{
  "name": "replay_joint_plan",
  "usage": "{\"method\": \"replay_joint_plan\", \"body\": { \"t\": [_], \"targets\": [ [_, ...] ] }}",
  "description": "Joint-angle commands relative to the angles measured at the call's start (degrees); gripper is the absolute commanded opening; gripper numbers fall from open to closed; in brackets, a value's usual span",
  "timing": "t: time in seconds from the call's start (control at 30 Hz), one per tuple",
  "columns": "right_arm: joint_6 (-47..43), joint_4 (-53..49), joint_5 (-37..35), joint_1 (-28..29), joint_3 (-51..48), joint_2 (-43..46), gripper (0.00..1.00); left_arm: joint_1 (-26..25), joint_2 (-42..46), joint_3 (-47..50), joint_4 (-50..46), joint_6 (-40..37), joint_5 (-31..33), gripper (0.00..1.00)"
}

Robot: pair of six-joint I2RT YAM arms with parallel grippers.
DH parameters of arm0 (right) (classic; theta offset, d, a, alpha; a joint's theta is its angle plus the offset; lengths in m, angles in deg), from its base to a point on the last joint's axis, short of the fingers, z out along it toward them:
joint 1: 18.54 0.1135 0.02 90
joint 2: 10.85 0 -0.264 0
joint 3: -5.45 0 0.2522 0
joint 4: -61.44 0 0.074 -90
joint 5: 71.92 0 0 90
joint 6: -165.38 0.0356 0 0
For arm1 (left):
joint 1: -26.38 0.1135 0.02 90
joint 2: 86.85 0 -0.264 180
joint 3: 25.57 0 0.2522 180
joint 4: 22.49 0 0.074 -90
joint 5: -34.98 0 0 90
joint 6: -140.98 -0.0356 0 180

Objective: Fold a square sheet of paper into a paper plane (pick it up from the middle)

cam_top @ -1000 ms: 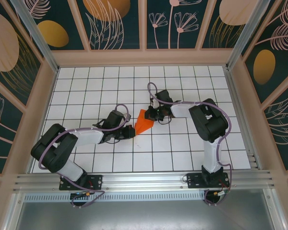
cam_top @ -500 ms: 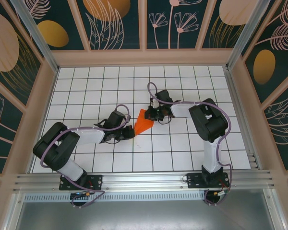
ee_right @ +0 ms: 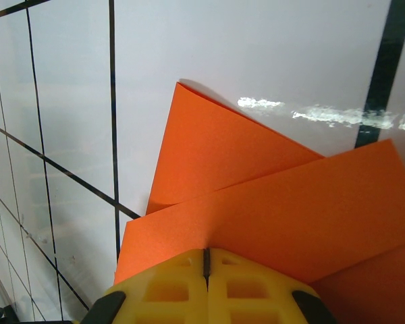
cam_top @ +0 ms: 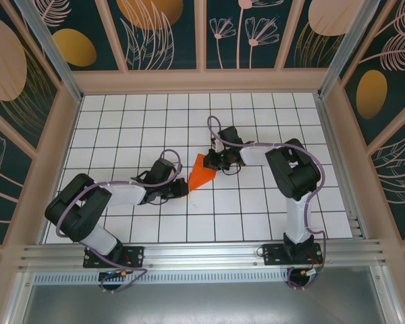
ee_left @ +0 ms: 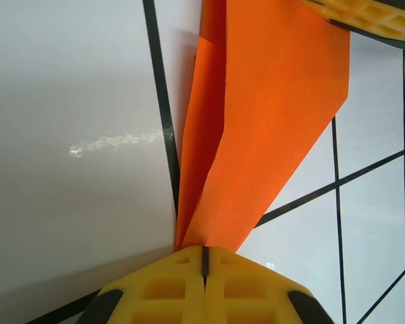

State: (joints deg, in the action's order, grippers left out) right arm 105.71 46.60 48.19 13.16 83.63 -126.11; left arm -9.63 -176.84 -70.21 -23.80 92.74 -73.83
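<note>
Near the middle of the white gridded tabletop (cam_top: 121,121), a half-folded paper plane (cam_top: 202,173) of bright orange paper sat between the two robot arms. From above it appeared as a roughly triangular wedge. The left hand (cam_top: 185,190) met its near left corner, and the right hand (cam_top: 214,164) met its right side.

The left wrist view showed that hand's yellow fingers (ee_left: 148,273) pressed fully together, with a narrowed end of the paper pinched in the seam between them. Two layers fanned away from the pinch, one overlapping the other along a long straight fold. The right wrist view showed the right hand's yellow fingers (ee_right: 256,280) likewise closed tight, on the face of the upper layer. A lower flap stuck out beyond that layer, near a black grid line (ee_right: 113,101). Whether the paper lay flat on the tabletop or was lifted slightly off it could not be told.

The step in hand looked like tightening or aligning a lengthwise fold while two sides of the paper were gripped. To do it well, both pinches would need to hold firm without sliding. The hands would need to move together so the thin sheet was drawn just taut, not stretched. A pull at an angle to the fold could tear the pinched end or skew the layers, so the edges should be matched before the crease was pressed down.
</note>
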Motion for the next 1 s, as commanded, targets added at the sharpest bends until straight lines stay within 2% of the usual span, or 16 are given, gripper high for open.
{"method": "replay_joint_plan", "body": {
  "t": [0.0, 0.27, 0.4, 0.53, 0.77, 0.97],
  "targets": [
    [-1.59, -6.59, -8.83, -0.06, -2.27, -6.29, 0.06, -0.03, 0.44, 4.34, -7.02, 2.45, 2.37, 0.00],
    [-1.54, -6.42, -8.61, 0.03, -2.37, -6.38, 0.06, -0.03, 9.44, 5.76, -6.24, 4.30, 0.89, 0.02],
    [-1.50, -6.15, -8.53, 0.03, -2.29, -6.38, 0.06, -0.10, 12.27, 4.22, 1.26, 5.91, 0.75, 0.07],
    [-1.59, -6.21, -8.64, 0.03, -2.00, -6.73, 0.06, -0.10, 9.86, 1.95, 8.97, 7.33, 0.35, 0.09],
    [-1.59, -6.58, -8.60, 0.03, -1.24, -6.82, 0.06, -0.08, 1.00, -1.66, 11.66, 7.76, -0.25, 0.09],
    [-1.67, -7.00, -8.49, 0.03, -0.88, -6.78, 0.06, -0.08, -1.91, -1.45, 10.78, 7.61, -0.28, 0.06]
  ]
}}
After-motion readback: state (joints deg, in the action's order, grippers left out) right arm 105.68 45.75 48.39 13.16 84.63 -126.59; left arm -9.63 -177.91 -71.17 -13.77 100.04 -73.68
